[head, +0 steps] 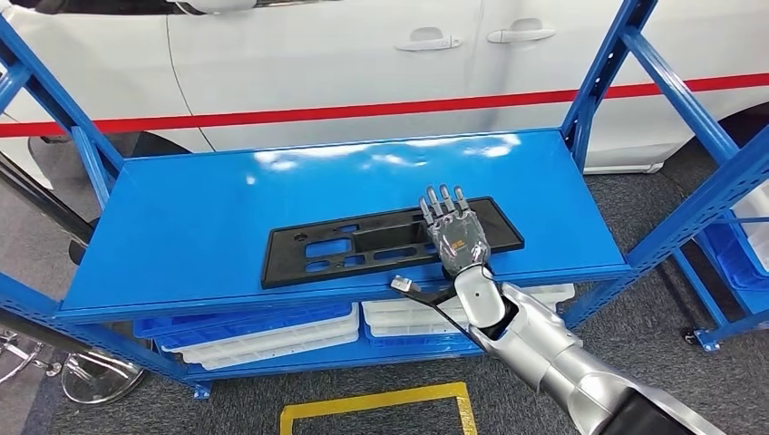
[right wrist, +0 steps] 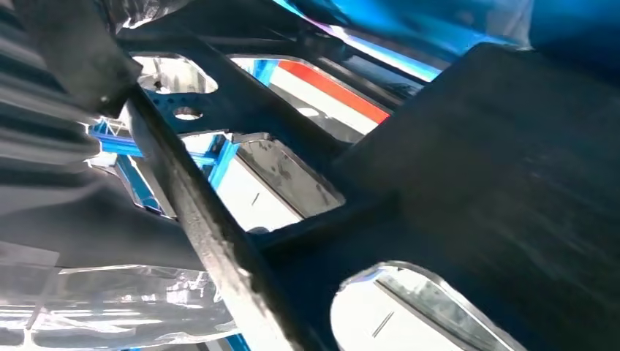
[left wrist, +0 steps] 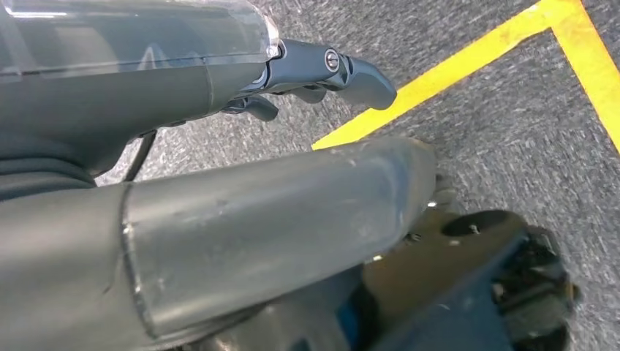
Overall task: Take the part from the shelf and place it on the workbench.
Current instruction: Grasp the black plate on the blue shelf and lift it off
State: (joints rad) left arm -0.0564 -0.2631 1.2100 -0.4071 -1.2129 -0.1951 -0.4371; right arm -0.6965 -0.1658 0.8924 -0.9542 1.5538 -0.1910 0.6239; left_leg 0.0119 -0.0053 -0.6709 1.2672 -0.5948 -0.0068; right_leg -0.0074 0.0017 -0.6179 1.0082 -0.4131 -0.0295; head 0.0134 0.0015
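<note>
The part [head: 363, 243] is a long flat black panel with several cutouts, its near edge tilted up near the front of the blue shelf top [head: 209, 208]. My right hand [head: 456, 234] rests on the panel's right portion with its fingers straight and spread across the top; the thumb is hidden. Very close in the right wrist view, the panel [right wrist: 439, 190] shows its near edge running past the hand's clear cover [right wrist: 102, 307]. In the left wrist view my left hand [left wrist: 292, 146] hangs over grey floor, holding nothing.
Blue shelf posts [head: 594, 86] stand at both sides. White and blue trays [head: 272, 331] are stacked on the lower level. A white car [head: 363, 63] stands behind. Another blue rack [head: 734, 236] is at the right. Yellow floor tape [head: 376, 403] lies in front.
</note>
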